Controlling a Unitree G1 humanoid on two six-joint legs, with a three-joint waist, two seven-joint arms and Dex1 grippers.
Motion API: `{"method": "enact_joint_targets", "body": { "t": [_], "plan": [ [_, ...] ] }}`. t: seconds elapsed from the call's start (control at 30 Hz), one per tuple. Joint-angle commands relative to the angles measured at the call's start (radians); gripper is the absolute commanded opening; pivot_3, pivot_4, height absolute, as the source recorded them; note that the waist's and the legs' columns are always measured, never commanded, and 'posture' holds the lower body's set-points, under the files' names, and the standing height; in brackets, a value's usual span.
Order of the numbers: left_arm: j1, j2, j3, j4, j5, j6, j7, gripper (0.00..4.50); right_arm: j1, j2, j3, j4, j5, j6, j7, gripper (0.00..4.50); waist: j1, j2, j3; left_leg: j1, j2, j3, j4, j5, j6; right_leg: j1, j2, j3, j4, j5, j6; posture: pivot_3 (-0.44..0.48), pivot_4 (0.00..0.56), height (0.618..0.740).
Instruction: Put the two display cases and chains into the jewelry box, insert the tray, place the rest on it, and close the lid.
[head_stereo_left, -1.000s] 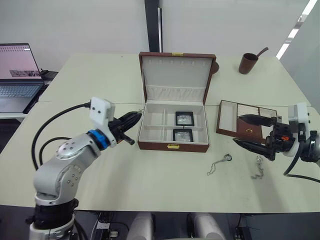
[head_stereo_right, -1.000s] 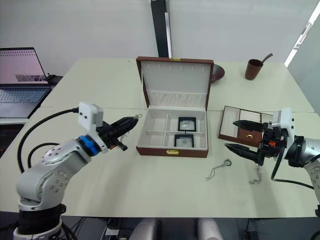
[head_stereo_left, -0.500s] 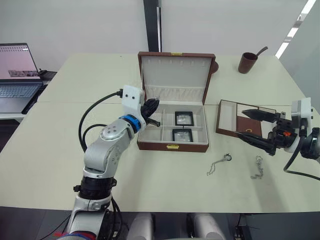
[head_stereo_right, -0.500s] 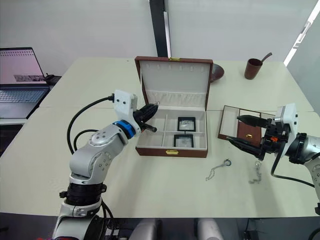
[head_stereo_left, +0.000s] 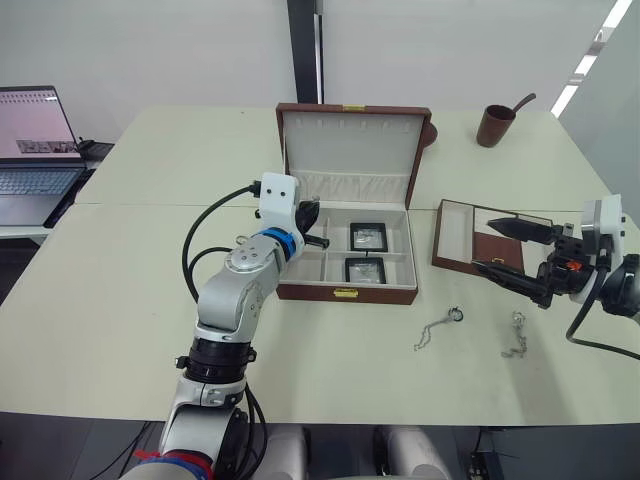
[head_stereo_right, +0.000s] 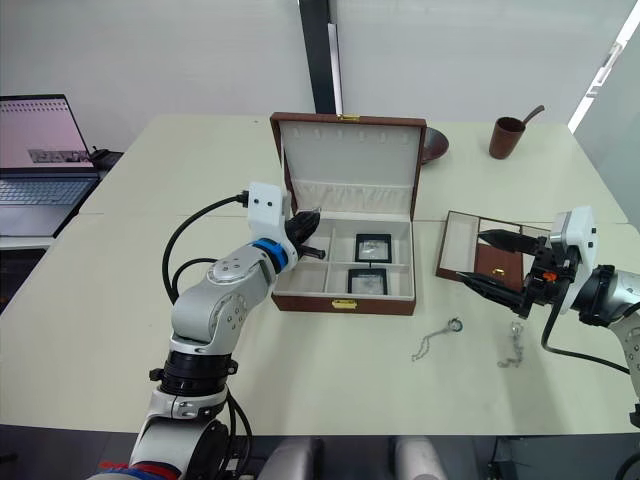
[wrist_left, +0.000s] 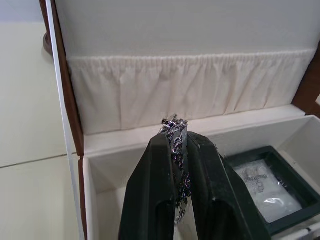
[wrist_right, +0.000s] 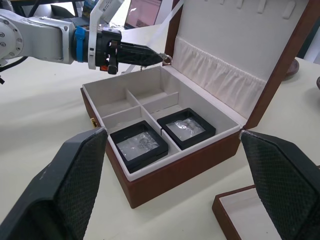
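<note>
Left gripper (wrist_left: 179, 145) pinching a chain (wrist_left: 178, 170) over the open jewelry box (head_stereo_left: 346, 262), two display cases (head_stereo_left: 366, 252) inside; right gripper (head_stereo_left: 505, 253) spread, near tray (head_stereo_left: 480, 240).

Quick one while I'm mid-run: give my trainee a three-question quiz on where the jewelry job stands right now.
1. True or false: the left gripper is shut on a chain.
2. How many display cases lie in the jewelry box?
3. Where are the two loose chains? A) in the box B) on the table in front of the tray C) held in the right gripper

Key: 1 true; 2 two; 3 B.
</note>
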Motion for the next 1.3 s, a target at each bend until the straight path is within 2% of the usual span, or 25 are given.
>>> {"method": "enact_joint_targets", "body": {
  "t": [0.03, 0.57, 0.63, 1.03, 1.3],
  "plan": [
    [-0.016, 0.0, 0.023, -0.018, 0.017, -0.001, 0.013, 0.12, -0.02, 0.0, -0.021, -0.003, 0.001, -0.024, 0.0, 4.5, 0.0, 0.0, 0.0, 0.0, 0.0, 0.0, 0.0, 0.0, 0.0, 0.0, 0.0, 0.0, 0.0, 0.0, 0.0, 0.0, 0.15, 0.74],
    [0.011, -0.015, 0.03, -0.039, 0.028, 0.019, 0.015, 0.12, -0.031, 0.0, -0.012, 0.005, -0.009, -0.022, -0.001, 4.5, 0.0, 0.0, 0.0, 0.0, 0.0, 0.0, 0.0, 0.0, 0.0, 0.0, 0.0, 0.0, 0.0, 0.0, 0.0, 0.0, 0.15, 0.74],
    [0.012, -0.016, 0.03, -0.041, 0.027, 0.018, 0.011, 0.84, -0.033, 0.002, -0.009, 0.006, -0.011, -0.023, -0.002, 4.5, 0.0, 0.0, 0.0, 0.0, 0.0, 0.0, 0.0, 0.0, 0.0, 0.0, 0.0, 0.0, 0.0, 0.0, 0.0, 0.0, 0.15, 0.74],
    [0.013, -0.024, 0.024, -0.044, 0.024, 0.016, 0.001, 4.48, -0.034, 0.001, -0.009, 0.004, -0.01, -0.02, -0.003, 4.5, 0.0, 0.0, 0.0, 0.0, 0.0, 0.0, 0.0, 0.0, 0.0, 0.0, 0.0, 0.0, 0.0, 0.0, 0.0, 0.0, 0.15, 0.74],
    [0.008, -0.031, 0.009, -0.056, 0.011, -0.004, -0.051, 4.48, -0.036, 0.0, -0.006, 0.008, -0.012, -0.017, -0.006, 4.5, 0.0, 0.0, 0.0, 0.0, 0.0, 0.0, 0.0, 0.0, 0.0, 0.0, 0.0, 0.0, 0.0, 0.0, 0.0, 0.0, 0.15, 0.74]
  ]
}}
